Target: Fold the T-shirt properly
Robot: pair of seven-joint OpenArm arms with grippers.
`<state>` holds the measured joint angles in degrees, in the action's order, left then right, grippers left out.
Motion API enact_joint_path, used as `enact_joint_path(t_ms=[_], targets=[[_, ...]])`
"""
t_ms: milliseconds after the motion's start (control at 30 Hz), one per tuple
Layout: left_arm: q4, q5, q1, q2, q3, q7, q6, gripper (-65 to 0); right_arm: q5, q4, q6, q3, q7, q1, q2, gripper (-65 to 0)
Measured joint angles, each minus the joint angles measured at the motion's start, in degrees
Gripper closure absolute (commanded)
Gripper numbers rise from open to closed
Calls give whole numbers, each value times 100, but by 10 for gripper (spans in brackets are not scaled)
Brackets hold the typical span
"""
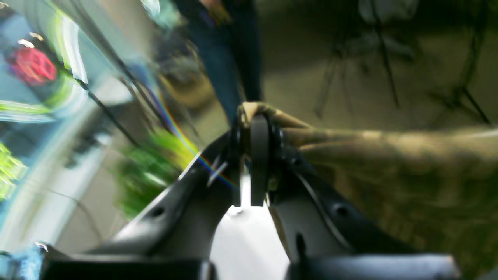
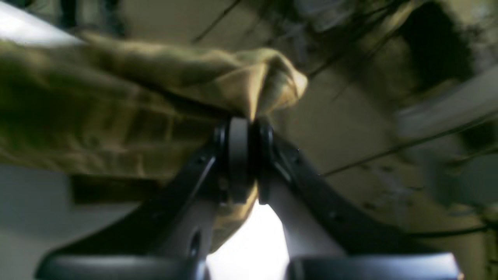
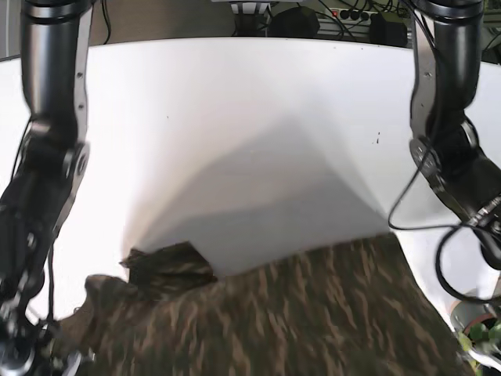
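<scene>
In the left wrist view, the left gripper (image 1: 258,124) is seen closed tight on a bunched edge of the shirt (image 1: 389,163), and the cloth runs away from it toward the right of that view, stretched and off the table. In the right wrist view, the right gripper (image 2: 247,128) is likewise clamped on a knot of the same camouflage fabric, which spreads to the left of the picture. Both wrist pictures are blurred, for both arms are in motion.

In the base view, the shirt (image 3: 313,313) fills the lower part of the picture. It is held up close to the camera, between the two arms, and a folded sleeve or corner (image 3: 164,266) hangs at its left side. A broad shadow is thrown by it on the white table (image 3: 250,117) behind. Farther back, cables and plugs (image 3: 352,16) are seen past the far edge of the table.

The step in hand is judged to be the lifting and spreading of the shirt, before any fold is made. For the next move, the cloth must be lowered flat on the table with both grips kept and the tension equal, so that no wrinkles are laid in. If one corner slips, the shirt will probably fall crooked.
</scene>
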<state>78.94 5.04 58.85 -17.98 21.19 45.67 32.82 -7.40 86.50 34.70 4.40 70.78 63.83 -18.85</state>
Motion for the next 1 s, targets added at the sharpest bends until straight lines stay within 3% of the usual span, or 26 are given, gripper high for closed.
enact_joint_path(t_ms=[233, 333, 433, 467, 667, 867, 1000], targets=[[57, 98, 938, -337, -7, -35, -48, 0, -57, -260, 7, -638, -190, 1056, -146, -25], [313, 96, 907, -365, 20, 330, -46, 0, -131, -201, 101, -734, 195, 857, -109, -25], [710, 92, 658, -313, 11, 627, -26, 0, -164, -74, 400, -603, 358, 717, -74, -25], [822, 155, 525, -310, 13, 632, -7, 0, -175, -4, 424, -535, 374, 664, -83, -25], [1593, 142, -713, -282, 33, 686, -26, 0, -33, 1034, 431, 39, 293, -715, -164, -25], [2083, 184, -1934, -190, 57, 723, 17, 0, -109, 1821, 490, 466, 404, -2216, -26, -25], [2297, 162, -2625, 55, 501, 704, 37, 0, -35, 2201, 439, 918, 310, -2900, 190, -25]])
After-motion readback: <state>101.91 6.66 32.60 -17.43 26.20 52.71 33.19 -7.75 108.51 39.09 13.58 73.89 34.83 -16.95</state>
